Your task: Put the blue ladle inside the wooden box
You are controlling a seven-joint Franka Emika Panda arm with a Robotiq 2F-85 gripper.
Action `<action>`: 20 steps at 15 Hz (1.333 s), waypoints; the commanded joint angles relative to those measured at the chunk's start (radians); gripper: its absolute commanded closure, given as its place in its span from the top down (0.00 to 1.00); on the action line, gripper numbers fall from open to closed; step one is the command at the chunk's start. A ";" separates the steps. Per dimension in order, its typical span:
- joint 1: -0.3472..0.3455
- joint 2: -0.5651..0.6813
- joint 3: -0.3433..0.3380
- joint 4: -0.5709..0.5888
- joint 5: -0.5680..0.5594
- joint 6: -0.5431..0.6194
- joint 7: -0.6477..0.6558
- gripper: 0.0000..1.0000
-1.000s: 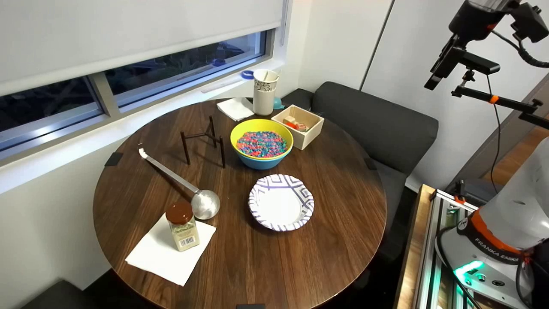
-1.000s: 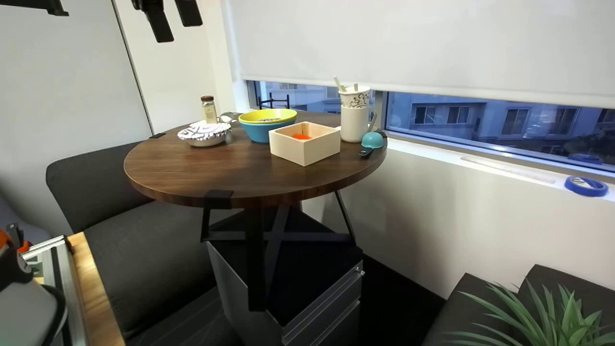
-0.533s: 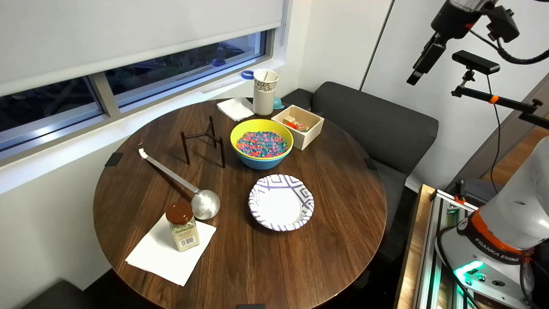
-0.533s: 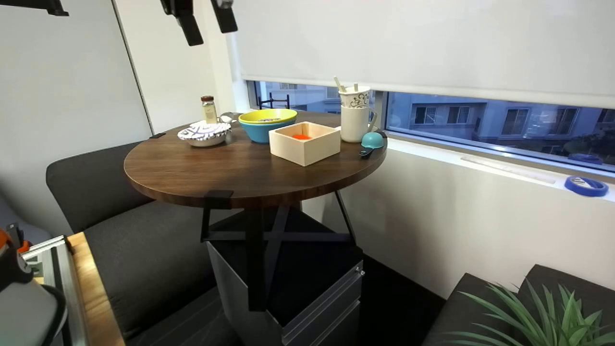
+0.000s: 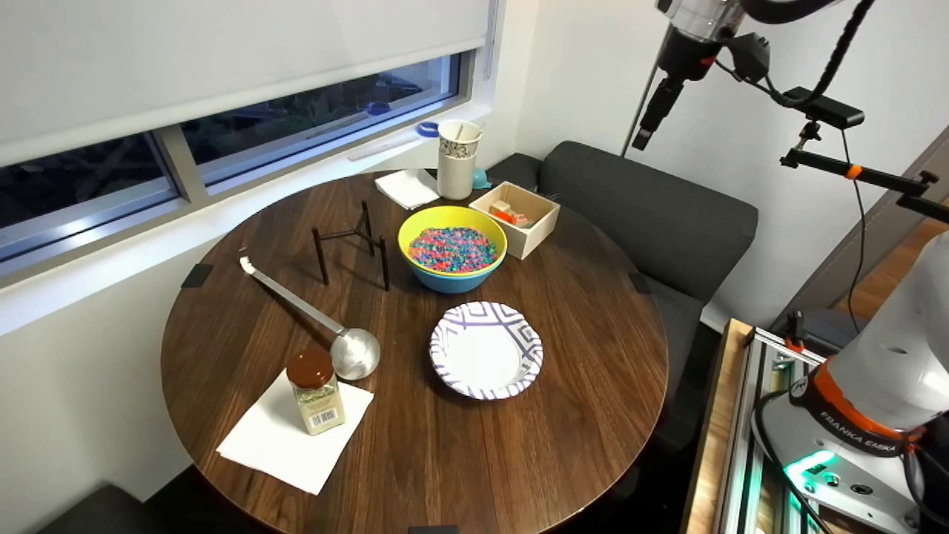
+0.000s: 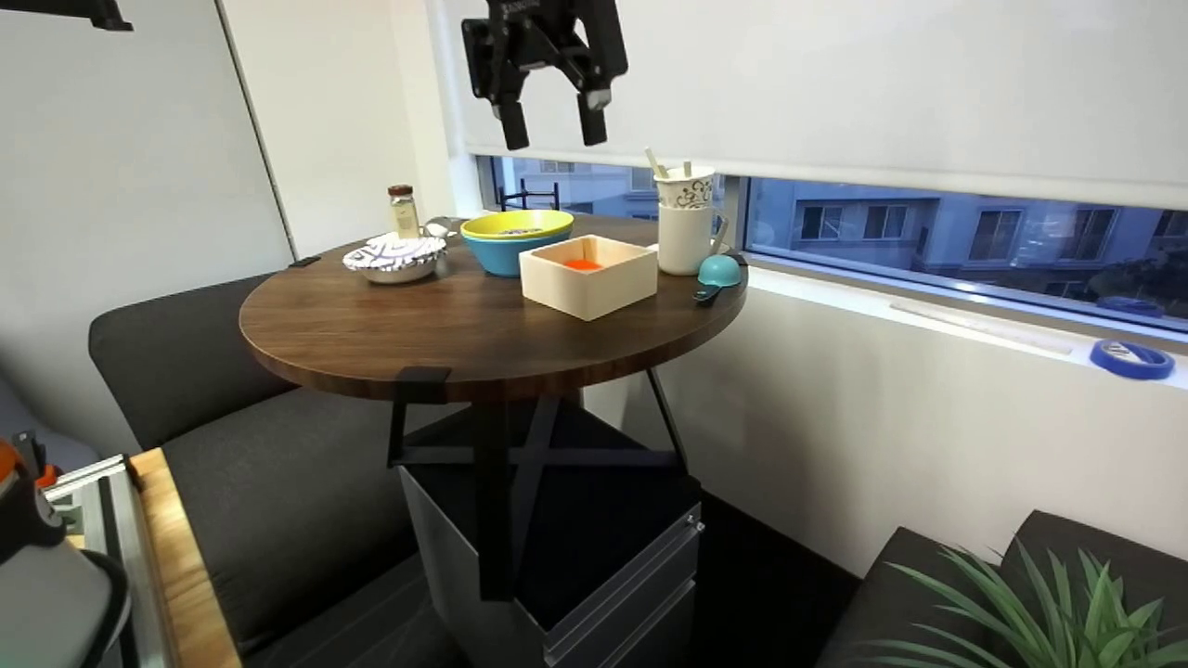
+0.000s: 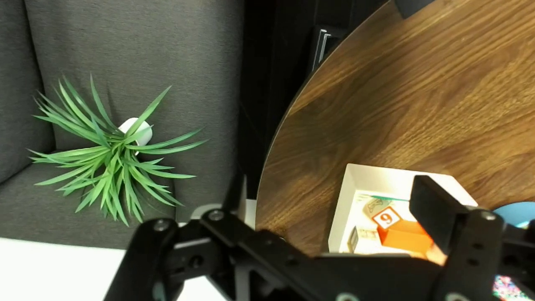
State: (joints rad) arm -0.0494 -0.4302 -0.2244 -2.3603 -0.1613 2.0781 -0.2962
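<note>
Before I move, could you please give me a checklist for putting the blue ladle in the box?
1. Hand open and holding nothing: ok.
2. Blue ladle in sight: ok, in both exterior views.
3. Hand over the blue ladle: not ok; the wrist view shows the box, not the blue ladle.
4. Free space around the blue ladle: not ok; the mug stands close beside it.
5. Room in the box: cannot tell; blocks lie inside.

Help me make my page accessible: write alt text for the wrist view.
Seen from above, an open black end effector partly hides a pale wooden box of small blocks on a brown table. Part of a blue bowl shows at right; at left, a green potted plant rests on a grey padded seat.
</note>
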 commanded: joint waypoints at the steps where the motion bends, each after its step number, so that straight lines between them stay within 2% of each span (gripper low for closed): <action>1: 0.007 0.207 0.002 0.138 0.062 0.030 -0.044 1.00; 7: -0.027 0.396 0.015 0.264 0.129 0.133 -0.088 1.00; 13: -0.048 0.515 0.052 0.292 0.141 0.315 -0.095 1.00; 18: -0.081 0.569 0.087 0.285 0.197 0.382 -0.239 1.00; 19: -0.091 0.574 0.088 0.299 0.196 0.328 -0.254 1.00; 20: -0.080 0.553 0.090 0.274 0.159 0.364 -0.186 1.00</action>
State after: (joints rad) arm -0.1098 0.1240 -0.1562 -2.0870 0.0030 2.4440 -0.4888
